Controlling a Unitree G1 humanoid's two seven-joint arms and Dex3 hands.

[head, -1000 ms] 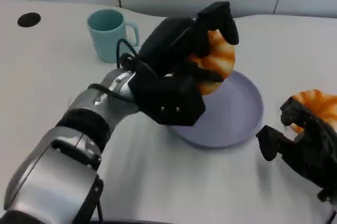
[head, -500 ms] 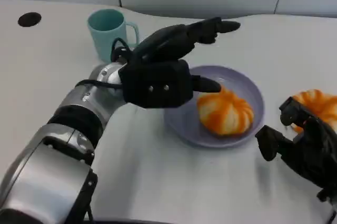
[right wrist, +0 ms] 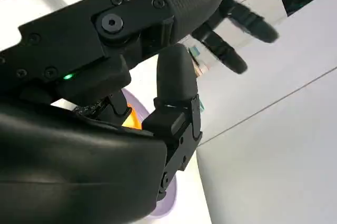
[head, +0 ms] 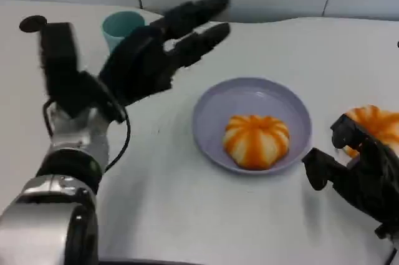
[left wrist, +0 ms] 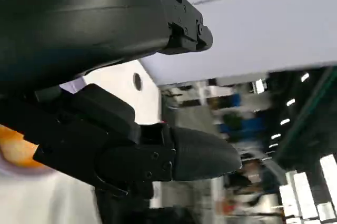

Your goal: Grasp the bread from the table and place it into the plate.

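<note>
An orange-striped round bread (head: pixel 257 140) lies in the lavender plate (head: pixel 215 100) at the table's middle. My left hand (head: pixel 149 53) hovers up and to the left of the plate, fingers spread and straight, holding nothing. The left wrist view catches a bit of that bread (left wrist: pixel 15 150) behind its fingers (left wrist: pixel 200 155). A second orange bread (head: pixel 376 121) sits on the table at the far right. My right hand (head: pixel 358 174) rests just in front of it with fingers apart and nothing in them. In the right wrist view a sliver of the bread (right wrist: pixel 131 119) and the plate (right wrist: pixel 164 203) shows.
A teal mug (head: pixel 118 25) stands at the back left, partly behind my left hand. A black round mark (head: pixel 32 24) lies on the table at the far left. The white table (head: pixel 187 215) stretches bare in front of the plate.
The left hand let the bread down into the plate, spread its fingers, then pulled away up and to the left. The right hand and the second bread stayed put.
</note>
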